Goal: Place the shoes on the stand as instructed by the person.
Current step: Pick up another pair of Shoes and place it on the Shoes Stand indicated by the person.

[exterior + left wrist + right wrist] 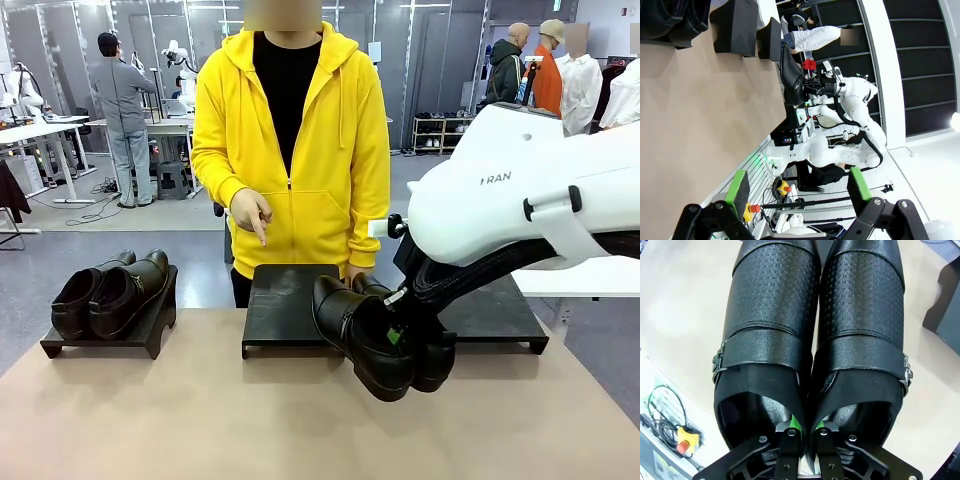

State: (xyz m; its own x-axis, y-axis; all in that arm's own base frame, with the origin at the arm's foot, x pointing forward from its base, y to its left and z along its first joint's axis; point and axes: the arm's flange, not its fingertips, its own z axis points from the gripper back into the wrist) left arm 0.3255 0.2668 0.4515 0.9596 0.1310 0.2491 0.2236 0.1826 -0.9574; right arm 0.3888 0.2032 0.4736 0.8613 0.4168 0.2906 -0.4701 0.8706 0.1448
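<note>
My right gripper [396, 328] is shut on a pair of glossy black shoes [370, 340], which hangs tilted above the table, just in front of the middle stand [280, 300]. In the right wrist view the fingers [790, 440] pinch the two adjoining inner walls of the shoes [810, 330], toes pointing away. A second pair of shoes [108, 292] sits on the left stand [150, 335]. The person [300, 150] in the yellow hoodie points a hand [252, 214] down at the bare middle stand. My left gripper [799, 189] is open and holds nothing, off past the table's edge.
A third black stand [495, 315] lies at the right, partly behind my right arm [520, 190]. The tan table [200, 420] stretches in front of the stands. In the left wrist view the stands [737, 27] and the held shoes [791, 75] show far off.
</note>
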